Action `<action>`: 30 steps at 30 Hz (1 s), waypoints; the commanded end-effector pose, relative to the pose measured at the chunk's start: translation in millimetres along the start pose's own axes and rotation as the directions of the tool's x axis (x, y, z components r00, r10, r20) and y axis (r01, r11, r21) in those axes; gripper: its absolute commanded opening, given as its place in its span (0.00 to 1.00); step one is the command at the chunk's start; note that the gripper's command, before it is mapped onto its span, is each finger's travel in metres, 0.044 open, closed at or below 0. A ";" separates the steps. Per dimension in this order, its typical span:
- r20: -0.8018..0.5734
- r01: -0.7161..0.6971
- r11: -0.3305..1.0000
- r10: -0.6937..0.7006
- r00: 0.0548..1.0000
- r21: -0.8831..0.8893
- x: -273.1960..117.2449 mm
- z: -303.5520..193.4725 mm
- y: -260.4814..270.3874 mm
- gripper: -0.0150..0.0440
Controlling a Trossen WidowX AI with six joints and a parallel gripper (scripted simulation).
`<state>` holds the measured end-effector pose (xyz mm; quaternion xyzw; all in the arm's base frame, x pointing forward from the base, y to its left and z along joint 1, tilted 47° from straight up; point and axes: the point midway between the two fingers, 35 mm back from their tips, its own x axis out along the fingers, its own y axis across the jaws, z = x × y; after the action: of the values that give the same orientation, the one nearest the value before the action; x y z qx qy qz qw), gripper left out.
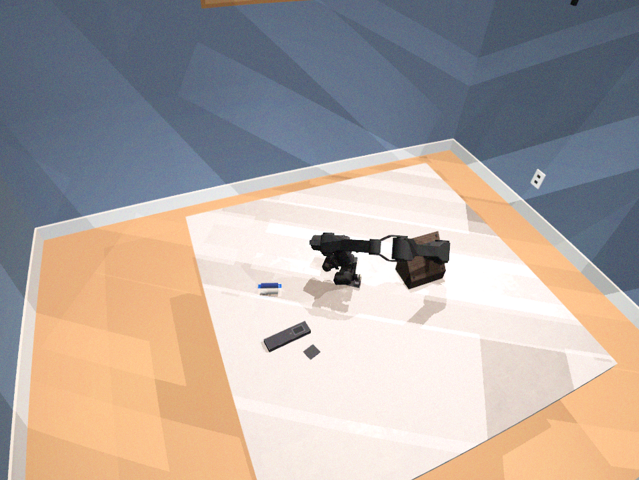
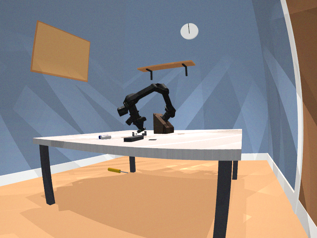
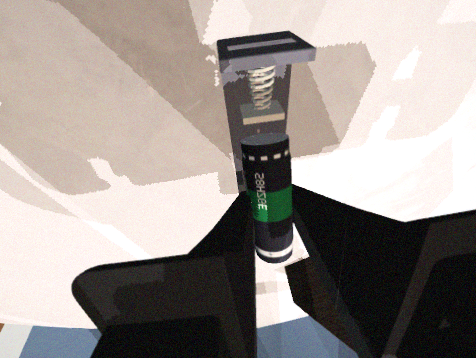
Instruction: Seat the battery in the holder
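The gripper is clamped mid-body on the battery, a rigid, light, likely slippery cylinder, its far end just short of the spring in the holder ahead.
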<state>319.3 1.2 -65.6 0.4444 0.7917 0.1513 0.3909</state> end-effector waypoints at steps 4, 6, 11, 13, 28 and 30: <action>-0.031 0.005 1.000 -0.005 1.000 -0.009 1.1 3.2 -0.3 0.37; -0.041 0.005 1.000 -0.005 0.999 -0.011 1.6 3.8 -0.3 0.37; -0.067 0.004 1.000 -0.005 0.998 -0.014 3.0 5.2 -0.3 0.37; -0.077 0.004 1.000 -0.005 0.997 -0.016 3.5 5.7 -0.3 0.37; -0.098 0.002 1.000 -0.004 0.995 -0.020 4.4 12.1 -0.2 0.37; -0.095 0.003 1.000 -0.004 0.995 -0.020 4.0 13.7 -0.2 0.37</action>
<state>325.8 4.1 -74.6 0.4328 0.8086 0.1806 0.3554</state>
